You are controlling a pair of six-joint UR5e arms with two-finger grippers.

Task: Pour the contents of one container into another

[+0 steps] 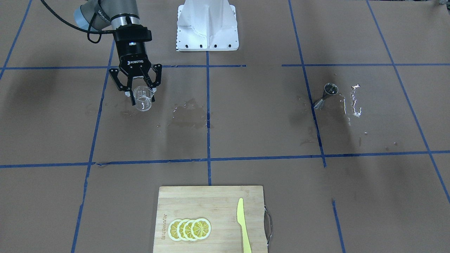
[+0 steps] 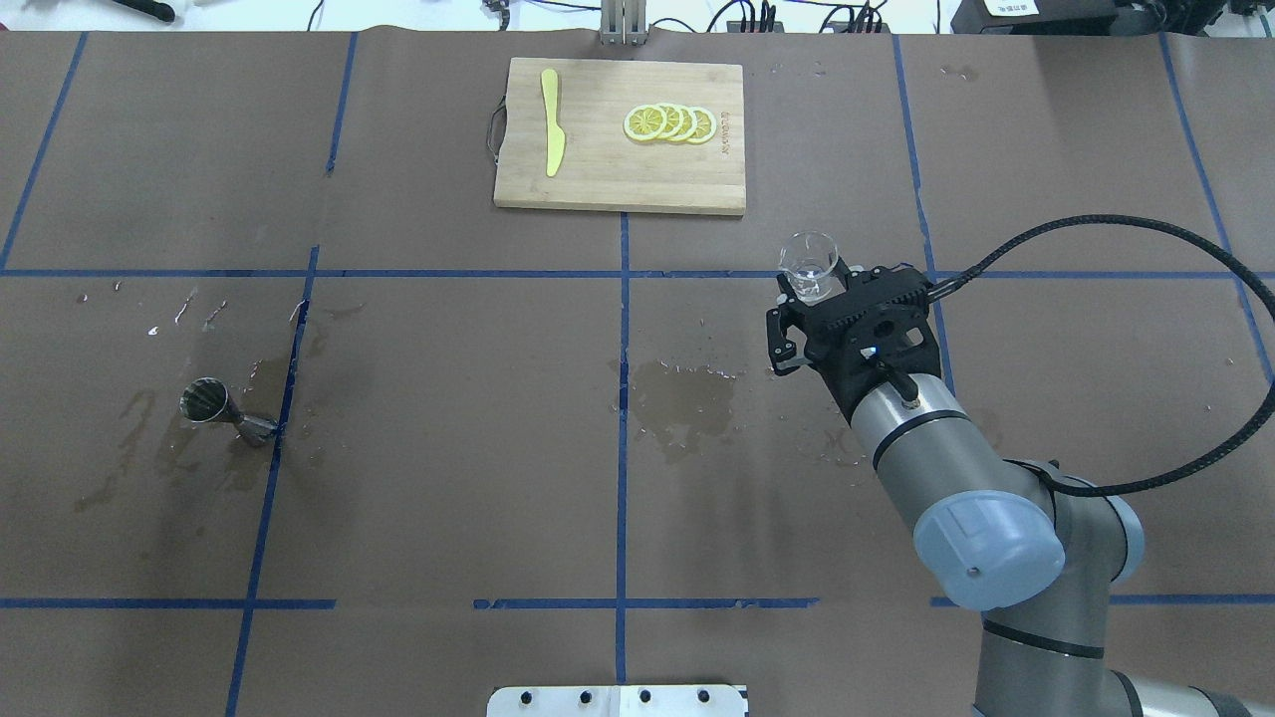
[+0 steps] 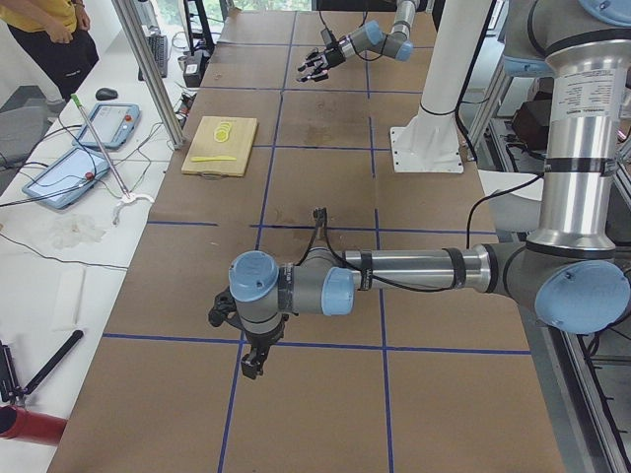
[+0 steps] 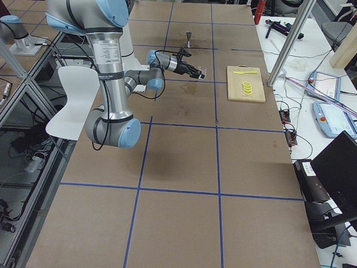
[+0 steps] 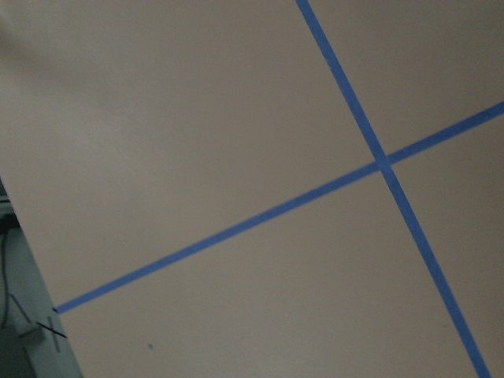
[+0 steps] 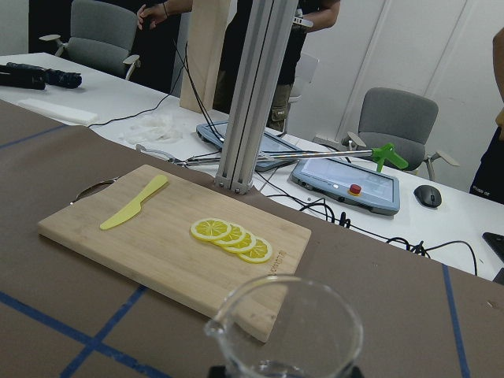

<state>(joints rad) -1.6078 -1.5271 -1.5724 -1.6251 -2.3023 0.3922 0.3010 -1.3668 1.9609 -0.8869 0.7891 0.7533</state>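
The clear glass beaker (image 1: 142, 93) stands upright between the fingers of my right gripper (image 1: 143, 101), which is shut on it on my right half of the table. From above, the beaker (image 2: 809, 257) shows at the tip of the right gripper (image 2: 812, 285). In the right wrist view its rim and pouring lip (image 6: 287, 327) fill the bottom edge. The steel jigger (image 1: 325, 96) stands upright far away on my left side, also visible from above (image 2: 225, 411). My left gripper (image 3: 251, 361) hangs low over the table's near end; I cannot tell whether it is open.
A bamboo cutting board (image 2: 598, 174) with lemon slices (image 2: 669, 122) and a yellow knife (image 2: 551, 134) lies at the far middle edge. Wet patches (image 2: 687, 393) mark the brown paper at the middle and around the jigger. The white mount (image 1: 207, 24) stands at the robot's base.
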